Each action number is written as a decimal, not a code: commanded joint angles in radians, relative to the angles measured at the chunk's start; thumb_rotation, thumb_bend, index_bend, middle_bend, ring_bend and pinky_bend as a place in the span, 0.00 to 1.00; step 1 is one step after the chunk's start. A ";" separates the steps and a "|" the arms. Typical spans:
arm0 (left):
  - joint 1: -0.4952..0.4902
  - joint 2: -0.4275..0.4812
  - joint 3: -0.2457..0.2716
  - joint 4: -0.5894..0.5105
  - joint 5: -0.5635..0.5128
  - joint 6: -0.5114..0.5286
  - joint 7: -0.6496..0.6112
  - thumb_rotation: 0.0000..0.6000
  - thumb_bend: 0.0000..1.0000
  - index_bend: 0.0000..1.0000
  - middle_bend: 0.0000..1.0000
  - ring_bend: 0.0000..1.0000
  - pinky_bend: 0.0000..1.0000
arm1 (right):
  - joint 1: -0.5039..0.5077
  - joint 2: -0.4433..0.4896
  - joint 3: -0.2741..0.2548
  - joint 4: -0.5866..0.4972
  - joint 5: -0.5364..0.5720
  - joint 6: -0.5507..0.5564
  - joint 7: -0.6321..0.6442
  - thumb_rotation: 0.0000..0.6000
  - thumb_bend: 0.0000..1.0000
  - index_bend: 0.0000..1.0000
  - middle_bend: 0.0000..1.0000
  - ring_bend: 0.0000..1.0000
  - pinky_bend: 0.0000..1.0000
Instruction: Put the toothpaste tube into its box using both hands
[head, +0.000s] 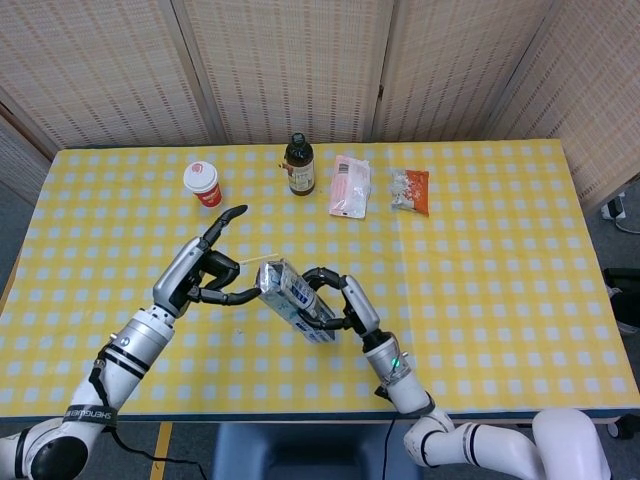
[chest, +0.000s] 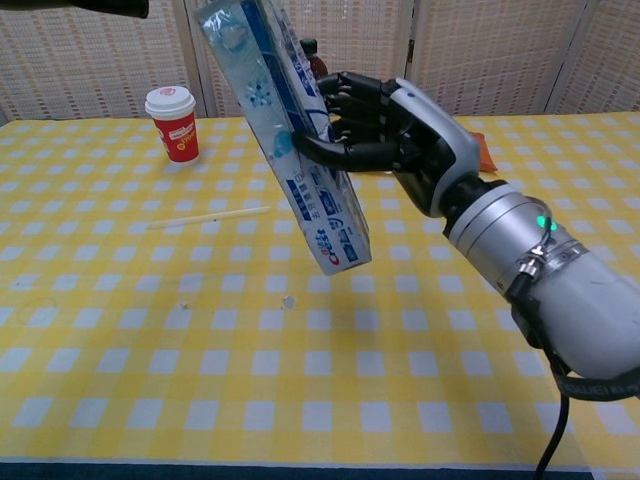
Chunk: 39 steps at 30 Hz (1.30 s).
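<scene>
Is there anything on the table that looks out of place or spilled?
Nothing is spilled. One odd item: a thin pale stick lies loose on the tablecloth, with small crumbs nearby. The cup and bottle stand upright, and the two snack packets lie flat.

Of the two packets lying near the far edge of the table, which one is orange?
The orange snack packet, the one further right. The pale pink-and-white packet beside it lies nearer the dark bottle.

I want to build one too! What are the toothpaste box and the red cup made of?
The toothpaste box looks like glossy printed cardboard: flat faces, sharp folded edges, some sheen. The red cup seems to be matte paper with a white, probably plastic, lid.
</scene>
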 joint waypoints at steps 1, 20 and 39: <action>0.002 -0.002 0.005 0.009 0.023 0.006 0.008 1.00 0.19 0.00 1.00 1.00 1.00 | -0.001 0.004 -0.001 -0.003 -0.001 0.001 0.000 1.00 0.32 0.52 0.46 0.50 0.46; 0.132 -0.105 0.287 0.466 0.467 0.294 0.356 1.00 0.19 0.31 0.42 0.37 0.44 | -0.033 0.211 -0.049 -0.035 -0.020 -0.017 -0.375 1.00 0.32 0.52 0.46 0.49 0.46; 0.336 -0.257 0.531 0.916 0.786 0.550 0.495 1.00 0.19 0.21 0.30 0.20 0.14 | -0.042 0.261 -0.139 0.112 0.045 -0.186 -0.687 1.00 0.32 0.52 0.45 0.49 0.46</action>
